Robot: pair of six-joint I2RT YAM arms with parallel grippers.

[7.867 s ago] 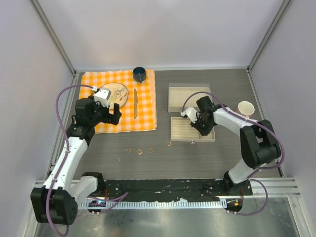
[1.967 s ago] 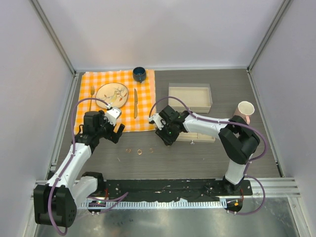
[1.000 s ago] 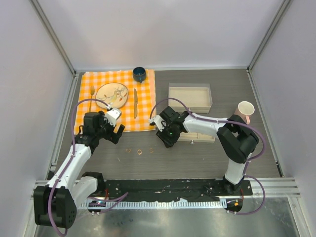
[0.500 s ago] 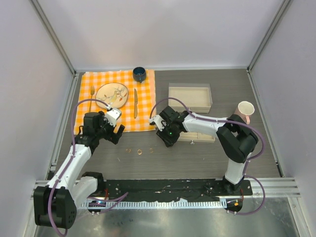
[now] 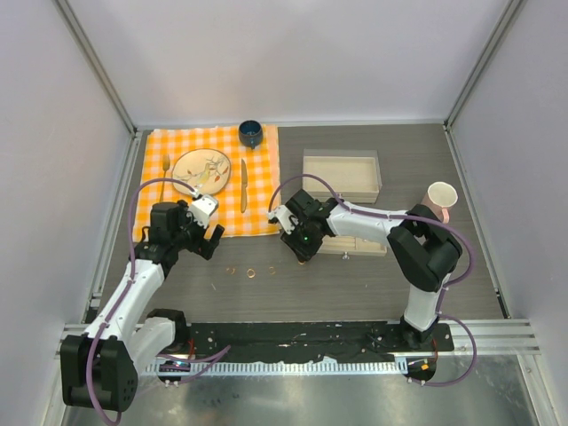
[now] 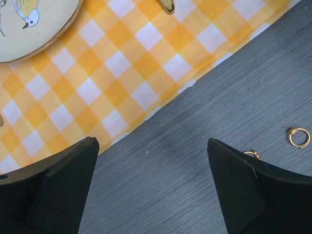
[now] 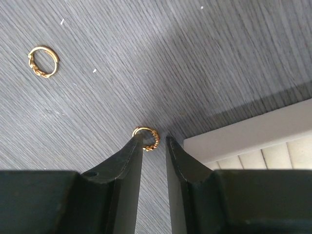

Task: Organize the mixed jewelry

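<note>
Two arms are in view; only the right one is engaged. Step in hand: pickup of one gold ring (image 7: 146,138) from the counter (image 7: 219,58).

The right fingers (image 7: 122,165) stand narrow with their tips at the counter surface. The ring lies at those tips, just beside the corner of the beige tray (image 7: 253,139). Whether the ring is actually pinched cannot be told.

The left fingers (image 6: 63,180) stand wide and hold nothing. They hang over the counter at the edge of the checked cloth (image 6: 122,73), with a loose ring (image 6: 298,137) near them. A twisted ring (image 7: 43,61) also lies loose, well apart from the right fingers.

Next move, as judged:
1. Complete the closure squarely across the ring, since a thin ring may flip or skid out.
2. Lift straight up.
3. Carry it over the tray wall and release it in a compartment.
</note>
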